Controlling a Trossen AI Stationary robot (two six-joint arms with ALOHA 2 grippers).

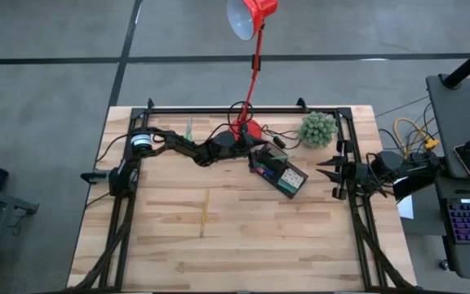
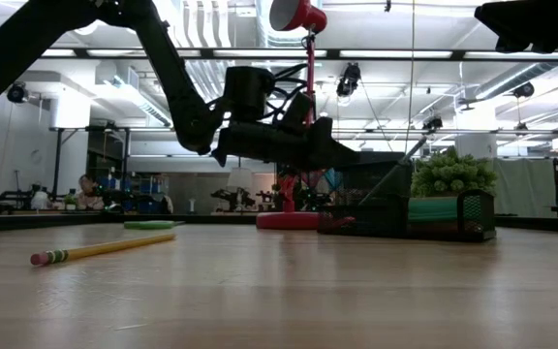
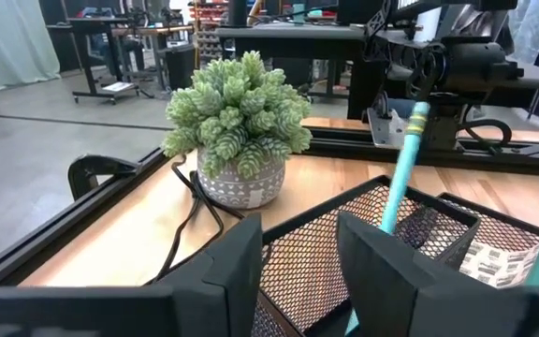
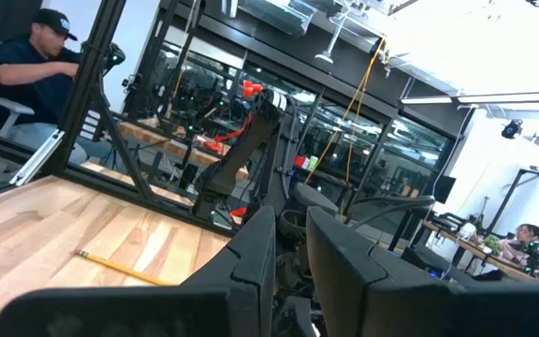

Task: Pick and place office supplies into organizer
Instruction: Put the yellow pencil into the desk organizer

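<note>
1. The left end effector (image 1: 255, 155) is at the far end of the organizer (image 1: 294, 181), which lies near the middle of the worktop (image 1: 243, 237), towards its far side. In the left wrist view the fingers (image 3: 241, 257) stand a little apart with nothing between them.
2. The teal pen (image 3: 402, 168) already leans inside a mesh compartment, just beyond those fingers. I judge the step in hand is the release of this pen.
3. To do it well, open a little wider, then lift straight up, so that no finger catches the pen or the mesh wall.
4. Keep away from the red desk lamp (image 1: 251, 16) and its cable, and from the green plant (image 1: 318, 128) just beside.
5. The yellow pencil (image 1: 205, 214) lies alone on the worktop, well apart from the organizer; probably it comes next.
6. The right end effector (image 1: 333, 175) waits at the right edge, fingers narrow, holding nothing.
</note>
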